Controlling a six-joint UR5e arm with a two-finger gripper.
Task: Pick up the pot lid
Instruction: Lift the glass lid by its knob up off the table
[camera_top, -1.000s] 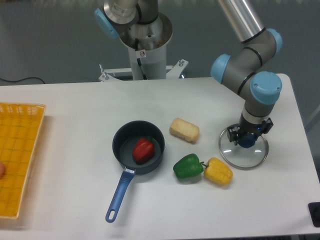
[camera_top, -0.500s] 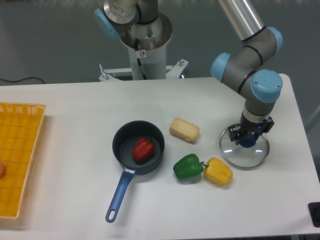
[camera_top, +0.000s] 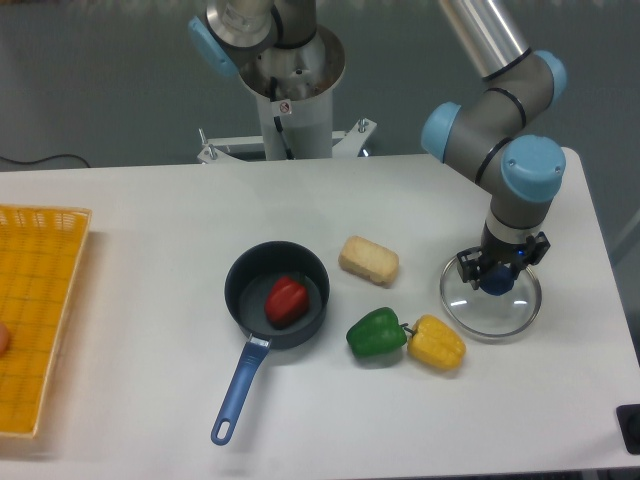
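1. Blue is the knob (camera_top: 497, 281) of the pot lid (camera_top: 474, 311), and I see it between the two fingers of my tool (camera_top: 502, 261).
2. The tool comes from above; the round, see-through lid spreads below it, and its pale rim shows on the desk (camera_top: 180, 250).
3. The fingers are on two sides of the knob, but I cannot tell if they press it or stand a little open.
4. Just beside the lid lies a yellow vegetable (camera_top: 437, 343), then a green pepper (camera_top: 377, 333).
5. Farther left in my view, a black pan (camera_top: 236, 294) holds a red object (camera_top: 287, 301).
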